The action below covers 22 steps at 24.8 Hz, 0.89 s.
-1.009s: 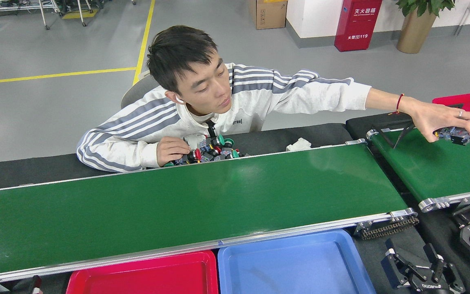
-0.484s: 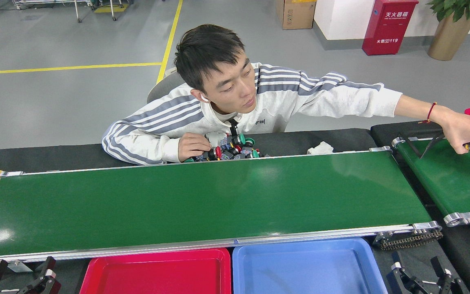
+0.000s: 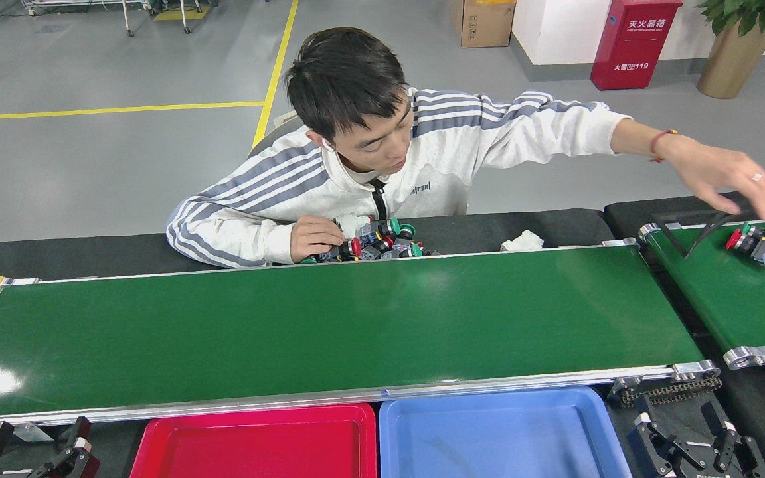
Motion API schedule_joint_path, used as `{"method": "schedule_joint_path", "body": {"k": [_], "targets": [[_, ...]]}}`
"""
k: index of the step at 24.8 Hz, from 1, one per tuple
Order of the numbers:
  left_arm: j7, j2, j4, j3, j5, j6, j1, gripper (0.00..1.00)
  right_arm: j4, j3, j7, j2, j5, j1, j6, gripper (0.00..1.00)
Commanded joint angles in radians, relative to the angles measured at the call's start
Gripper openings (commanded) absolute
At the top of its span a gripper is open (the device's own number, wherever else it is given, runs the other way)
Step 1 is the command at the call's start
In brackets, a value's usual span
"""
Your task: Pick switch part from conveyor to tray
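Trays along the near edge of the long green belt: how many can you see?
2. A red tray sits left of centre and a blue tray right beside it, both cut off by the view's bottom edge. More may lie outside the view.

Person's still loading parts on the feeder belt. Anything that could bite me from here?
1. The person's hand hangs over the short belt beside the red-capped switch part; reaching there now risks contact.
2. The long conveyor carries no part, so any grab would likely close on nothing.
3. Both the left gripper and right gripper sit low, near the belt's rail.
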Motion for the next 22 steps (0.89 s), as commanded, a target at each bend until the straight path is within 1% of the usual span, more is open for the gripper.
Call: {"method": "schedule_joint_path", "body": {"k": [1, 4, 7, 9, 11, 15, 22], "targets": [[0.003, 0.013, -0.011, 0.006, 0.002, 0.005, -0.005, 1.0, -0.006, -0.005, 0.005, -0.01, 0.001, -0.01, -0.002, 1.0], [-0.005, 0.013, -0.01, 0.011, 0.0, 0.008, -0.005, 1.0, -0.004, -0.005, 0.005, -0.013, 0.001, -0.023, -0.005, 1.0], [-0.008, 0.017, -0.005, 0.017, 0.0, 0.007, -0.007, 1.0, 0.014, -0.005, 0.013, -0.013, 0.001, -0.075, -0.005, 1.0], [-0.008, 0.023, -0.001, 0.016, -0.004, 0.004, -0.01, 1.0, 0.016, -0.005, 0.022, -0.011, 0.001, -0.095, -0.005, 1.0], [-0.01, 0.023, -0.001, 0.017, -0.006, 0.002, -0.014, 1.0, 0.016, -0.005, 0.022, -0.013, 0.001, -0.096, -0.007, 1.0], [-0.01, 0.023, 0.001, 0.016, -0.009, -0.001, -0.037, 1.0, 0.016, -0.005, 0.026, -0.038, 0.001, -0.098, -0.005, 1.0], [-0.01, 0.029, 0.001, 0.003, -0.01, -0.006, -0.076, 1.0, 0.016, -0.005, 0.039, -0.036, 0.001, -0.102, -0.002, 1.0]]}}
